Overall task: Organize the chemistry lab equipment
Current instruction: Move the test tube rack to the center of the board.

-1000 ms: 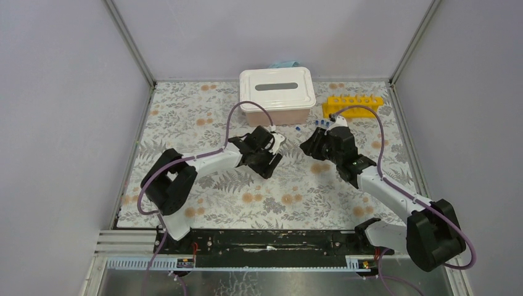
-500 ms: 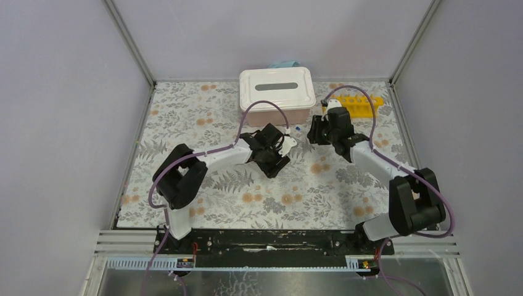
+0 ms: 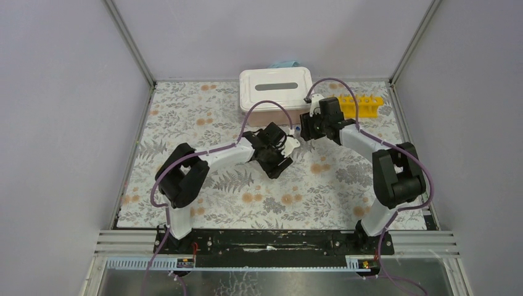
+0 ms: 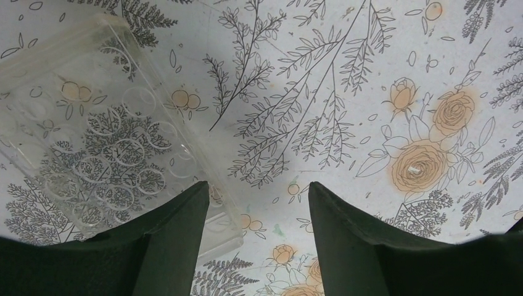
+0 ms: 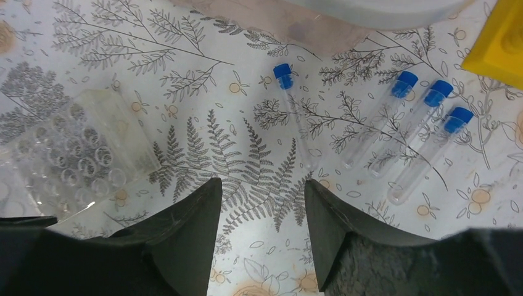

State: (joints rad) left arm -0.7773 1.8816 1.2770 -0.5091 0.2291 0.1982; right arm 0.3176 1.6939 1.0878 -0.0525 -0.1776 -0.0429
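Note:
Several clear tubes with blue caps (image 5: 410, 129) lie on the floral mat, one of them (image 5: 295, 123) apart to the left. My right gripper (image 5: 262, 182) is open and empty just short of them; it also shows in the top view (image 3: 308, 128). The yellow rack (image 3: 361, 106) lies at the back right, and its corner (image 5: 502, 43) shows in the right wrist view. My left gripper (image 4: 258, 188) is open and empty, its left finger over the edge of a clear well plate (image 4: 105, 148). It sits mid-table in the top view (image 3: 282, 151). No wire ring or red-spouted bottle is in view.
A white lidded box (image 3: 277, 89) stands at the back centre, and its base (image 5: 345, 18) is just beyond the tubes. The clear well plate (image 5: 74, 160) lies left of my right gripper. Grey walls close in the mat on three sides.
My right arm has swung back and down, towards the tubes. My left gripper has shifted slightly right.

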